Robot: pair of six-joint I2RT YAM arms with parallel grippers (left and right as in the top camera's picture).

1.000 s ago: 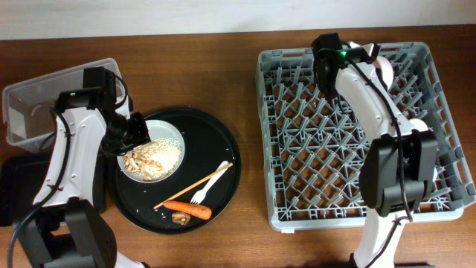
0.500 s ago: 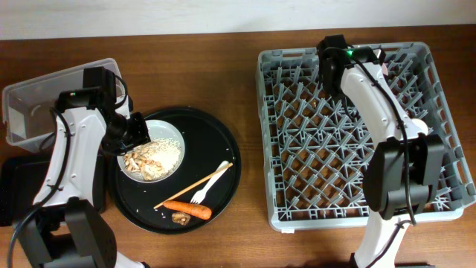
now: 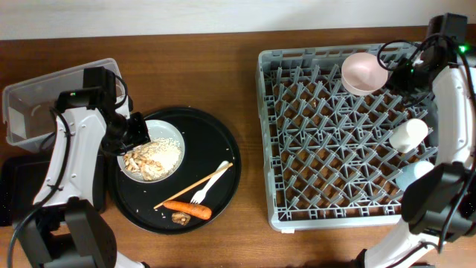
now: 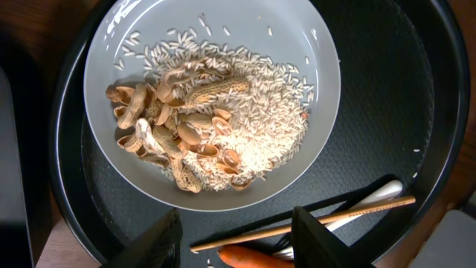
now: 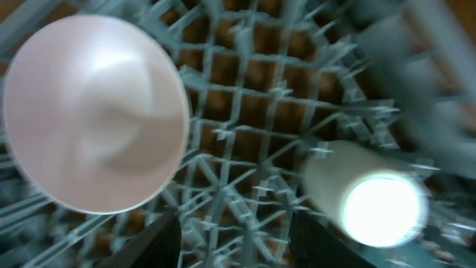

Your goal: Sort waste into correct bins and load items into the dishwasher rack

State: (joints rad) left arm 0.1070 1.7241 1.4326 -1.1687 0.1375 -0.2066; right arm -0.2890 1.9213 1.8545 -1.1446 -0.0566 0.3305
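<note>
Left end effector (image 4: 236,232) hangs part open and empty over the plate (image 4: 301,45), which sits on the round black tray (image 3: 216,141) in the bench's left half. It is heaped with rice and peanut shells, so a tilted rim grab could spill them. Right end effector (image 5: 234,232), fingers apart and empty in a blurred view, could knock the bowl (image 3: 364,73).

In the dishwasher rack (image 3: 327,149), at the bench's right edge:
- one bowl
- one white cup (image 3: 409,135)
- one light blue cup (image 3: 413,175)

On the tray:
- one fork (image 3: 210,182)
- one carrot (image 3: 187,209)
</note>
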